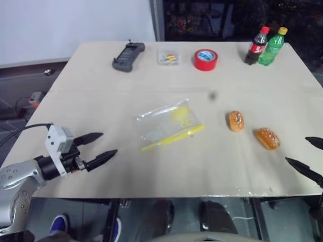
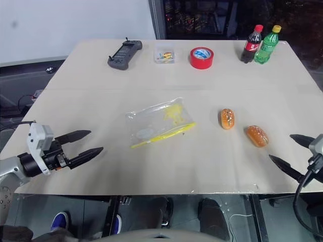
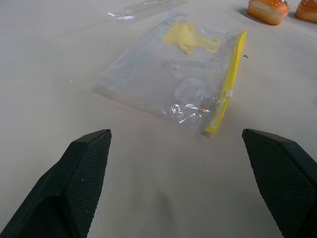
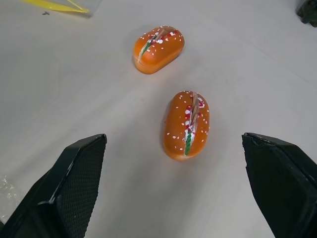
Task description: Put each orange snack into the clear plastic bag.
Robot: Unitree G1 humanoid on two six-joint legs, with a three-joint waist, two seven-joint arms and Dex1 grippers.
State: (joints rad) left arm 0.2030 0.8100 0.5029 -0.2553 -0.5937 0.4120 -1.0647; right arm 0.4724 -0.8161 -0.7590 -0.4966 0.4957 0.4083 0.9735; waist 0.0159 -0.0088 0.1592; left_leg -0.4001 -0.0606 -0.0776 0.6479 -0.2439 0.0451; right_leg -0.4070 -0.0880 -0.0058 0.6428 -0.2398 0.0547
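Two orange snacks lie on the table right of centre: one (image 1: 235,121) nearer the middle, the other (image 1: 267,138) closer to the right edge; the right wrist view has them as the far snack and the near snack. The clear plastic bag (image 1: 168,124) with its yellow zip strip lies flat at the table's centre, also in the left wrist view (image 3: 176,82). My left gripper (image 1: 99,147) hovers open over the front left of the table, pointing toward the bag. My right gripper (image 2: 286,153) stands open at the front right, facing the snacks. Both are empty.
Along the far edge stand a black controller (image 1: 128,56), a small clear box (image 1: 167,56), a red tape roll (image 1: 205,59), a cola bottle (image 1: 257,46) and a green bottle (image 1: 272,46). The table's front edge (image 1: 166,193) runs just below both grippers.
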